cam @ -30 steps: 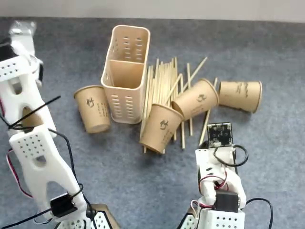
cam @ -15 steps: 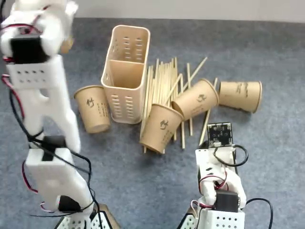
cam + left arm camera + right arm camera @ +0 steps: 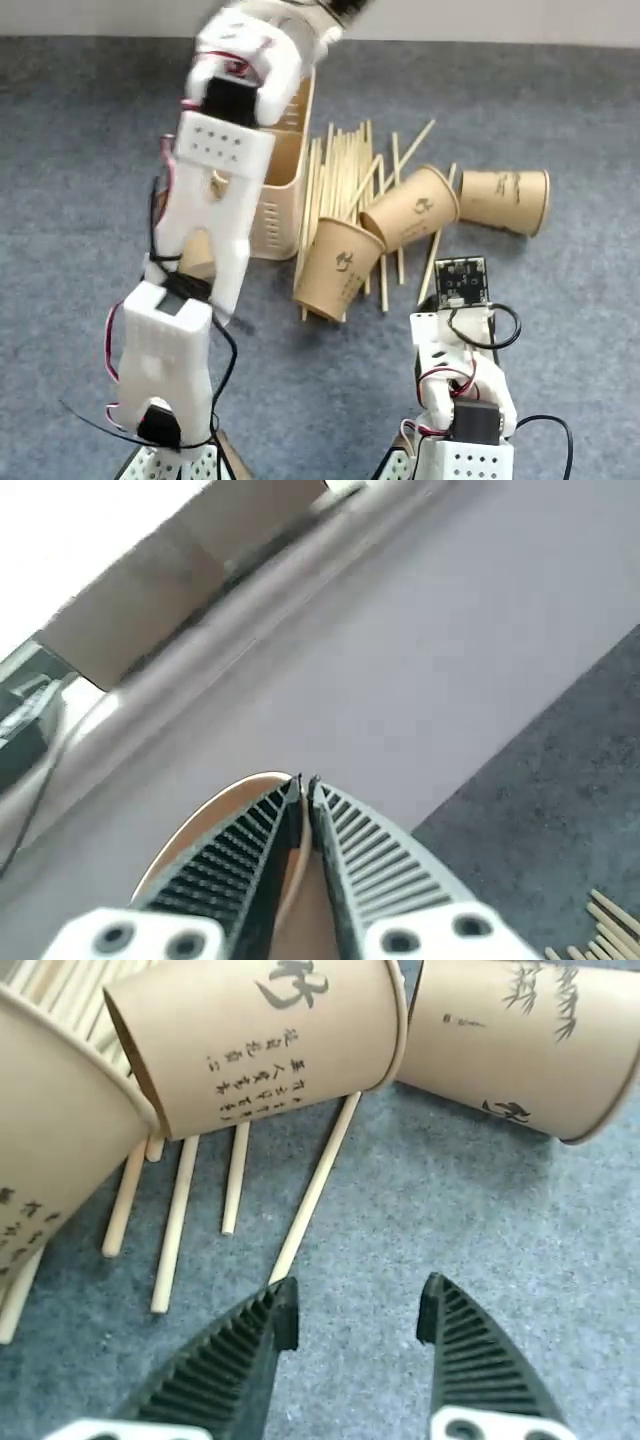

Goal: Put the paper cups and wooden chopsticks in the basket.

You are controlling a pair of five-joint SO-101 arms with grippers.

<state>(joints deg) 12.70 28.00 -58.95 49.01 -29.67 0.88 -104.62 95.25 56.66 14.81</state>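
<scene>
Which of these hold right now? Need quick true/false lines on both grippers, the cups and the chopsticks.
The left gripper is shut on a paper cup. True.
The right gripper is shut on a chopstick. False: it is open above the mat, holding nothing.
Three cups lie on their sides beside the basket, by the chopsticks. True.
All chopsticks are in the basket. False: they lie on the mat beside it.

Grey, carpet-like cover on table (image 3: 580,330). Pale strip (image 3: 500,20) along far edge. Beyond table: pale smooth surface (image 3: 420,650), brown board (image 3: 170,590), bright glare (image 3: 70,530) above it.
</scene>
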